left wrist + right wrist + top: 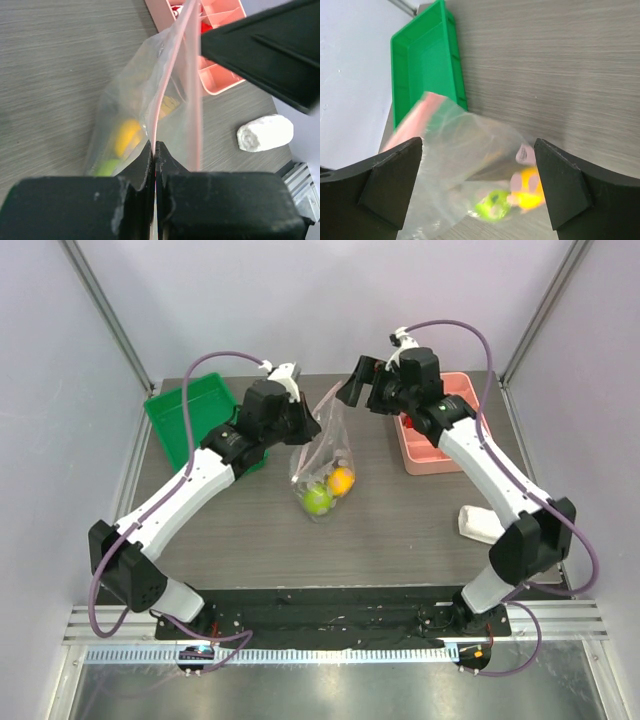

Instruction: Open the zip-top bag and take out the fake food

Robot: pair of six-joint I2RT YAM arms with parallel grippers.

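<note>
Currently | left tool (154, 149) pinches zip-top bag (145, 90) | right tool (479, 147) wide | grey woodgrain table (545, 60)

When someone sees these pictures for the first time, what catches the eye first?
The clear zip-top bag is held up mid-table, its pink strip pinched by the shut left tool. A lime-green fruit and a yellow-orange fruit sit at its bottom. The right tool stands open nearby.

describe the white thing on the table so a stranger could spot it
On the table, find the pink tray at the far right. Toward the near edge from it lies a white roll, apparently cloth. It is the only loose white item, not in any tray.
</note>
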